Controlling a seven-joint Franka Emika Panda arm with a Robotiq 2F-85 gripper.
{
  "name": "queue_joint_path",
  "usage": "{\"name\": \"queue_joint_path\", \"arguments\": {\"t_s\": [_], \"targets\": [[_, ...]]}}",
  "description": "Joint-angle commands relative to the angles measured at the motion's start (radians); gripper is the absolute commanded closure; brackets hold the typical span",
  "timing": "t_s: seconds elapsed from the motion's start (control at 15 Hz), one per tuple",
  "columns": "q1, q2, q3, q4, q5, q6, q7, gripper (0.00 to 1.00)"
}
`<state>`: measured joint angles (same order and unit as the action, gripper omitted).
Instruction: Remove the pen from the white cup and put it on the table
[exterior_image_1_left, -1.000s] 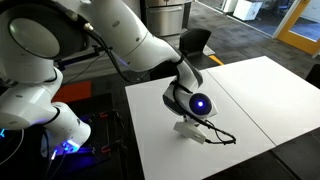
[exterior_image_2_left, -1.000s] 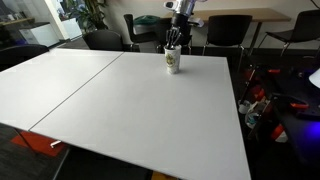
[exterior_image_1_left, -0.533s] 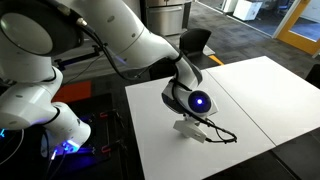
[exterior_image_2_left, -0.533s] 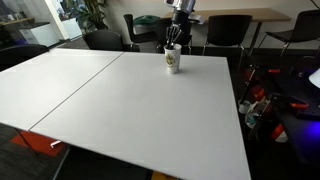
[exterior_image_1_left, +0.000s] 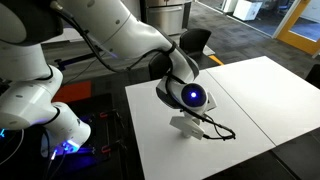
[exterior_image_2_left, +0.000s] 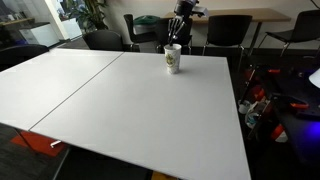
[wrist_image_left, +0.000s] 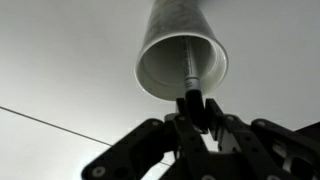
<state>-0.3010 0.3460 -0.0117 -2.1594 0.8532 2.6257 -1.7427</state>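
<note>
The white cup (wrist_image_left: 183, 45) stands upright on the white table (wrist_image_left: 60, 60), seen at a slant from above in the wrist view. My gripper (wrist_image_left: 197, 106) is shut on the upper end of the dark pen (wrist_image_left: 189, 72), whose lower end still points into the cup's mouth. In an exterior view the gripper (exterior_image_2_left: 179, 28) hangs just above the cup (exterior_image_2_left: 172, 59) near the table's (exterior_image_2_left: 120, 110) far edge. In the exterior view from the arm's side, the wrist (exterior_image_1_left: 190, 96) hides the cup and pen.
A black cable (exterior_image_1_left: 222, 134) loops in the air beside the wrist. The panel seam (exterior_image_1_left: 247, 103) runs across the tabletop. Dark chairs (exterior_image_2_left: 228, 32) stand behind the far edge. The arm's base (exterior_image_1_left: 40, 110) stands off the table's end.
The gripper has risen above the cup with the pen in it; earlier it sat low on the cup's rim. The cup has not moved.
</note>
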Motion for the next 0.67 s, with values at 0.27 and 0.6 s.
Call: {"name": "queue_joint_path", "arguments": {"t_s": [0.27, 0.6], "targets": [[0.021, -0.203, 0.012, -0.149, 0.077, 0.105, -0.009, 0.94], [0.032, -0.292, 0.036, -0.188, 0.163, 0.158, -0.054, 0.94]]}}
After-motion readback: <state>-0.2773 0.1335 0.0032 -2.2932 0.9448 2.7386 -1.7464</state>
